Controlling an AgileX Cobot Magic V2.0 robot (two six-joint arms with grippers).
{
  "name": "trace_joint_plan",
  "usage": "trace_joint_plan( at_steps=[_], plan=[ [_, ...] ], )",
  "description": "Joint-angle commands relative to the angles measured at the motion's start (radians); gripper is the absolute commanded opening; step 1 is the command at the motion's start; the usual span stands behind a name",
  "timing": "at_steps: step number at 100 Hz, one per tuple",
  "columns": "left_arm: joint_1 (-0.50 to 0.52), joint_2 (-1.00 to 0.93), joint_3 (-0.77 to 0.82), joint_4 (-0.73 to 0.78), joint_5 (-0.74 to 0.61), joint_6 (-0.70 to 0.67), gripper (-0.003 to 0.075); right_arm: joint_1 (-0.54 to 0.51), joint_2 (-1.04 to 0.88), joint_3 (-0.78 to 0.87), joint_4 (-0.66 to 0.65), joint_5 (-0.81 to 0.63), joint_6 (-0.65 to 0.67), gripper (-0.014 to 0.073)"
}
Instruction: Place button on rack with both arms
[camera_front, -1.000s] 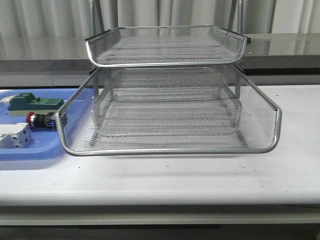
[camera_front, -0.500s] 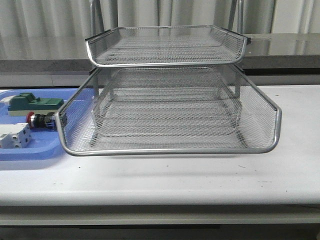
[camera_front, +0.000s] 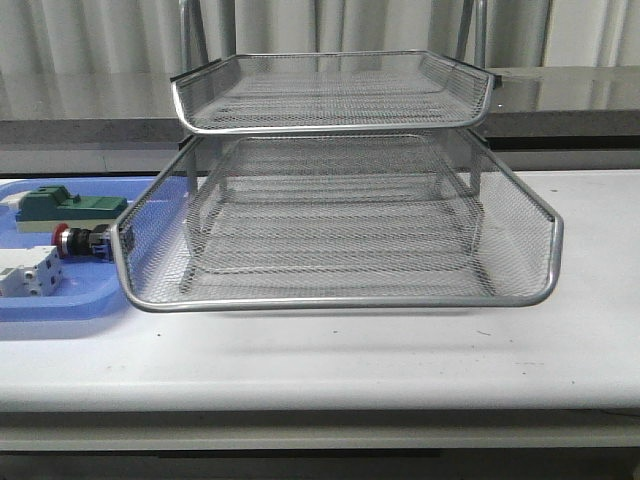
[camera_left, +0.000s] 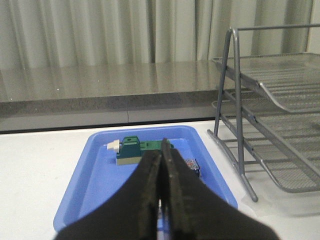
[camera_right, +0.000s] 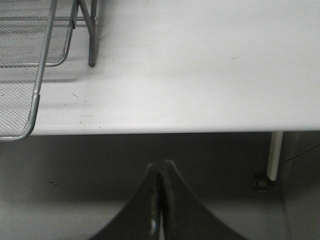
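Note:
The button (camera_front: 80, 240) lies on its side in the blue tray, its red head pointing left, right beside the rack's lower left corner. The silver mesh rack (camera_front: 335, 220) fills the middle of the table. In the left wrist view my left gripper (camera_left: 162, 153) is shut and empty, hovering in front of the tray. Only the button's blue rear block (camera_left: 193, 165) peeks out past one finger. My right gripper (camera_right: 162, 165) is shut and empty, higher than the table top, off the rack's corner (camera_right: 31, 75). Neither arm shows in the front view.
The blue tray (camera_front: 60, 308) also holds a green block (camera_front: 70, 208) and a white terminal block (camera_front: 28, 272). In the left wrist view the green block (camera_left: 137, 150) lies behind the fingers. A white table leg (camera_right: 274, 155) shows in the right wrist view.

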Motion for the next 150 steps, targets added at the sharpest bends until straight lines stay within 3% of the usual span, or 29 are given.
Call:
trace_joint_plan(
  at_steps=[1, 31, 70, 84, 126, 138, 150],
  plan=[
    [0.003, -0.032, 0.034, -0.020, -0.116, -0.012, -0.0020, -0.005, 0.002, -0.034, -0.016, -0.050, -0.005, -0.0069],
    [0.003, 0.127, -0.200, -0.094, 0.091, -0.012, -0.0020, -0.005, 0.002, -0.033, -0.016, -0.049, -0.005, -0.0069],
    [0.003, 0.696, -0.688, -0.088, 0.357, -0.010, -0.0020, -0.005, 0.002, -0.033, -0.016, -0.049, -0.005, -0.0069],
    [0.003, 0.898, -0.843, -0.086, 0.447, 0.080, -0.0020, -0.005, 0.002, -0.033, -0.016, -0.049, -0.005, -0.0069],
    [0.003, 1.391, -1.197, -0.083, 0.474, 0.162, -0.0015, -0.005, 0.002, -0.033, -0.016, -0.048, -0.005, -0.0069],
    [0.003, 1.477, -1.268, -0.083, 0.521, 0.173, 0.0090, -0.005, 0.002, -0.033, -0.016, -0.048, -0.005, -0.0069],
    [0.003, 1.520, -1.289, -0.083, 0.530, 0.213, 0.0368, -0.005, 0.002, -0.033, -0.016, -0.047, -0.005, -0.0069]
  ],
)
